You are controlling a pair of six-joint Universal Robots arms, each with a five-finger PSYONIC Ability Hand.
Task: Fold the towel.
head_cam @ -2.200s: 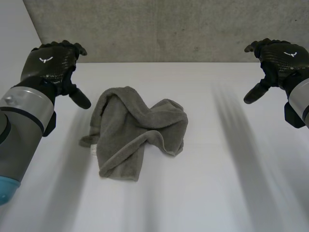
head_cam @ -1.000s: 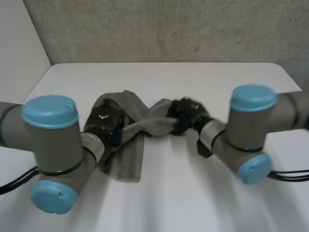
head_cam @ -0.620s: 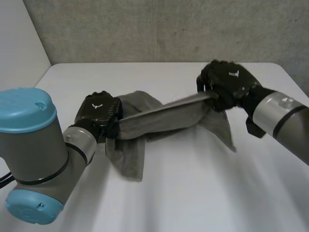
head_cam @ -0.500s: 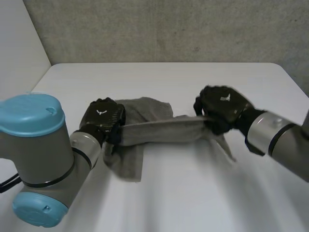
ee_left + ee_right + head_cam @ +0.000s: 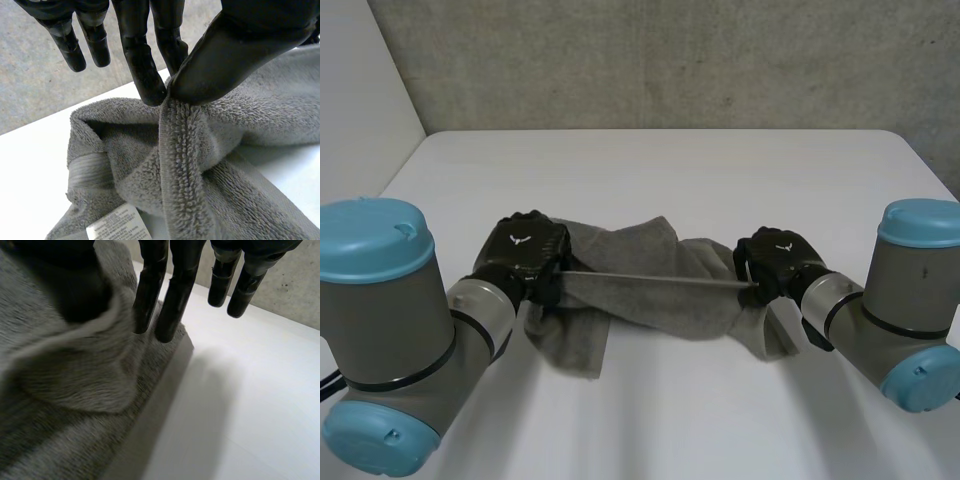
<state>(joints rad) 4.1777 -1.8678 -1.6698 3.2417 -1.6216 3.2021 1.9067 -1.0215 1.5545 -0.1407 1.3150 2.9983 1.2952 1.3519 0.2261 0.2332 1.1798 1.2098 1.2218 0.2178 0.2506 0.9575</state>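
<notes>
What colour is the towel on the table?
Plain grey, with no pattern; the towel shows this best in the left wrist view.

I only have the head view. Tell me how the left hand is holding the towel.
Observer: In its wrist view, the left hand pinches the towel's ribbed hem between thumb and fingers.
Operator: Now report the right hand.
Observer: The right hand pinches a bunched fold between its thumb and some fingers. Its other fingers stand straight, off the cloth.
Operator: Give me a landmark on the cloth.
Observer: A white care label shows on the towel past the left hand's fingertips, beside a woven band.
</notes>
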